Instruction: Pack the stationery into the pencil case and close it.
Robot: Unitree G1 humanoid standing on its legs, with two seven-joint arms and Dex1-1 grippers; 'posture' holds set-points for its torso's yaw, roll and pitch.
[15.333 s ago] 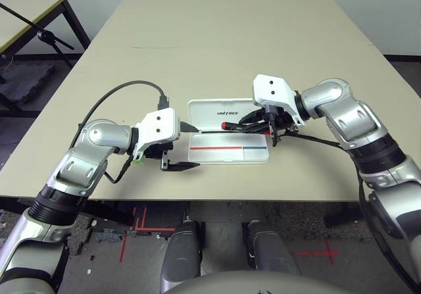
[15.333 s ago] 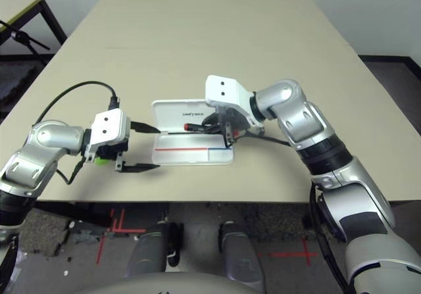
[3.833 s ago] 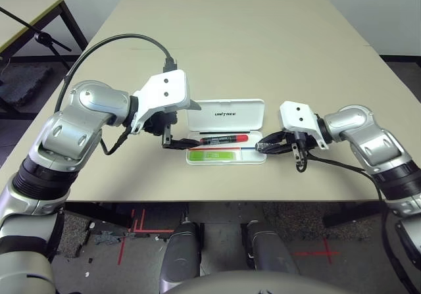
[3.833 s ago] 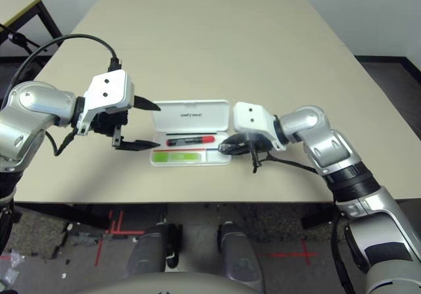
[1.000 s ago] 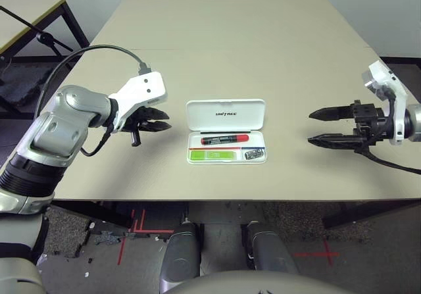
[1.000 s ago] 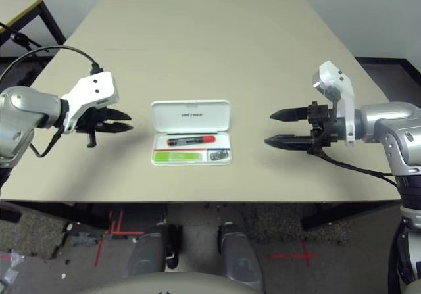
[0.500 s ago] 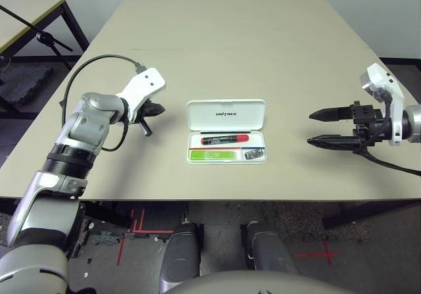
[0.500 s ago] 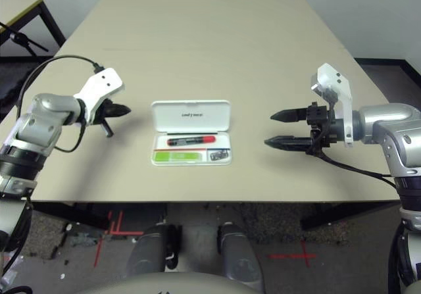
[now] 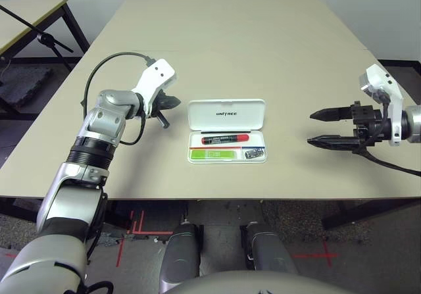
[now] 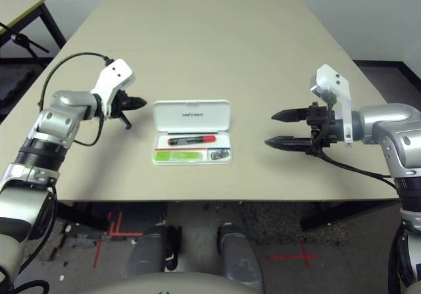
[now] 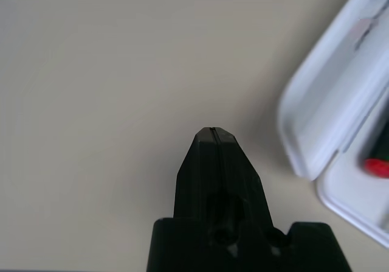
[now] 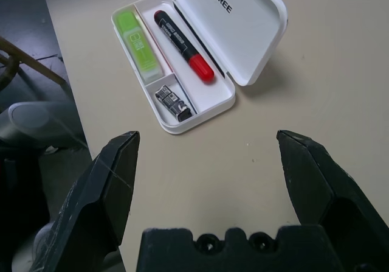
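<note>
Jaws: right gripper (image 9: 321, 127) spread wide, empty; left gripper (image 9: 172, 101) pressed together, empty, beside the lid. Pencil case (image 9: 227, 115) lies open mid-table between them, holding green stick (image 9: 214, 154), metal piece (image 9: 254, 154), then red marker (image 9: 224, 138).

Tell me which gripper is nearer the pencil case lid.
Left. The left gripper, shut, sits just beside the open lid; the right gripper, open, hangs well off the pencil case's other side.

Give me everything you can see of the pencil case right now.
The pencil case is white, hard-looking plastic with rounded corners, lying open mid-table, its lid raised at the back and printed "UNITREE". Its tray holds a red marker, a green stick and a small metal piece. Neither gripper touches it.
</note>
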